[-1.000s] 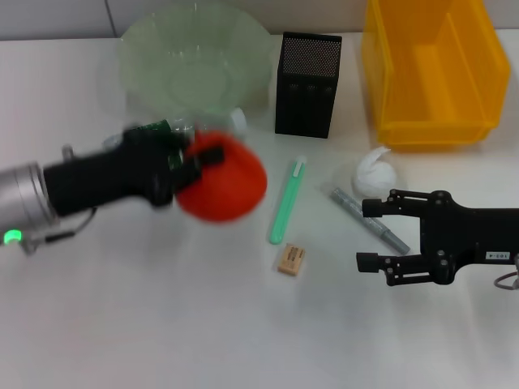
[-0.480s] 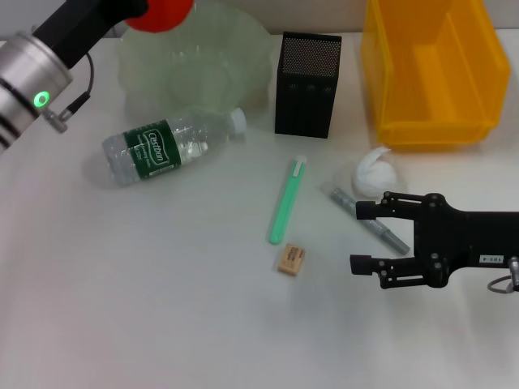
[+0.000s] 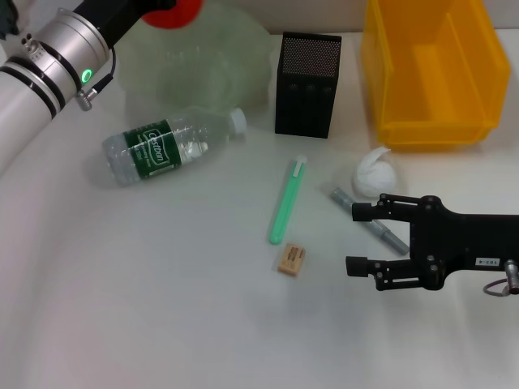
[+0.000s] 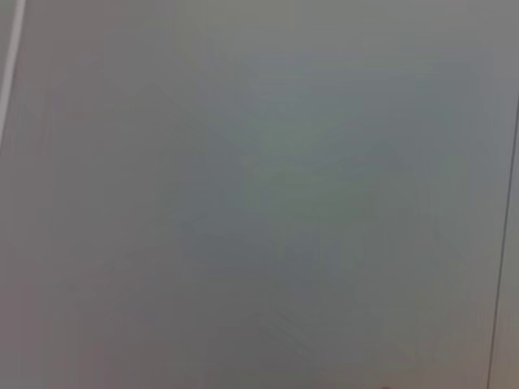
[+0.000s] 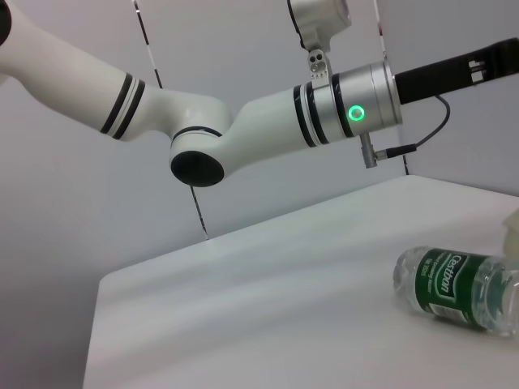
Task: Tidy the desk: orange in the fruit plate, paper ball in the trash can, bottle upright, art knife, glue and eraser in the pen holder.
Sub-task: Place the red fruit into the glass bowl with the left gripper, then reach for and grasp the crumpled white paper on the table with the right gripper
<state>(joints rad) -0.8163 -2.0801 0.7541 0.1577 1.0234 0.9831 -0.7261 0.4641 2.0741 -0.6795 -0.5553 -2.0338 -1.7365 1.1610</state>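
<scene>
The left claw (image 3: 154, 6) hangs above the far rim of the wide, translucent pale-green glass fruit plate (image 3: 203, 73), starting to open around the round red-orange orange (image 3: 174, 10), so by my reckoning the first job is nearly done but the fruit is not yet down. Everything else waits: the clear plastic bottle with its dark green label (image 3: 170, 146) lies on its side on the white bench (image 3: 162, 308), the crumpled white paper ball (image 3: 374, 174) sits near the bright yellow plastic trash can (image 3: 434, 73), and the small tan eraser (image 3: 291, 260) lies well short of the black mesh pen holder (image 3: 306, 85). The right claw (image 3: 361, 237) rests low by the paper ball, spread wide and empty. The right wrist view alone shows the left arm's white elbow; the left wrist view shows only blank grey.
</scene>
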